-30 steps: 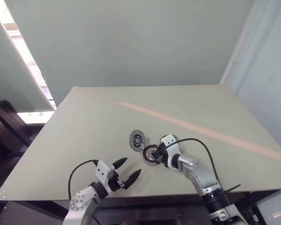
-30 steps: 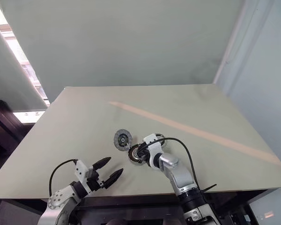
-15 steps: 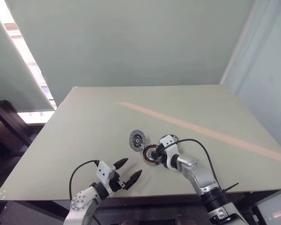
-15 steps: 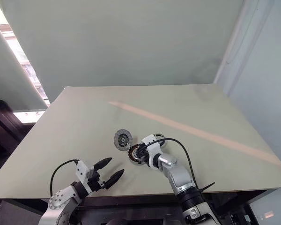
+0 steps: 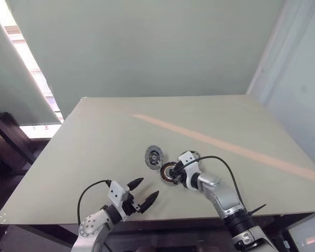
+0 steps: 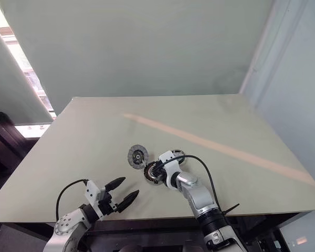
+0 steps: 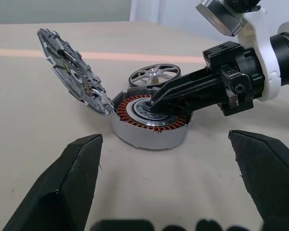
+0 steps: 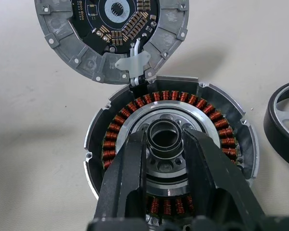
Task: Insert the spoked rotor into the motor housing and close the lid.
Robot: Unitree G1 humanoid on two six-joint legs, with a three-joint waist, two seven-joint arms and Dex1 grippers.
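1. The motor housing [image 7: 151, 124] sits on the bench [image 5: 94, 136] toward the near edge, a little right of its middle, open side up so its copper windings and silvery centre are exposed.
2. The lid [image 7: 73, 72] stands tilted against the housing's far-left side, joined to it by a small white connector. Its circuit face is turned toward the housing, which keeps the opening free for loading.
3. The spoked rotor [image 7: 154, 74] lies flat on the bench just beyond the housing, on its right side. It is not yet inserted.
4. The right end effector [image 8: 164, 144] reaches low over the housing from the near right, its two black fingers [image 8: 130, 168] pinching a small dark ring at the housing's centre. This looks like seating or removing a small part at the hub before the rotor goes in; which of the two cannot be told.
5. The left end effector [image 5: 143, 191] hovers near the bench's near edge, well apart from the parts, fingers spread wide and empty. It points toward the housing, apparently waiting.
6. Against the frame a second earlier, little differs: both end effectors and all three parts are in the same places, and the grip at the hub is unchanged.
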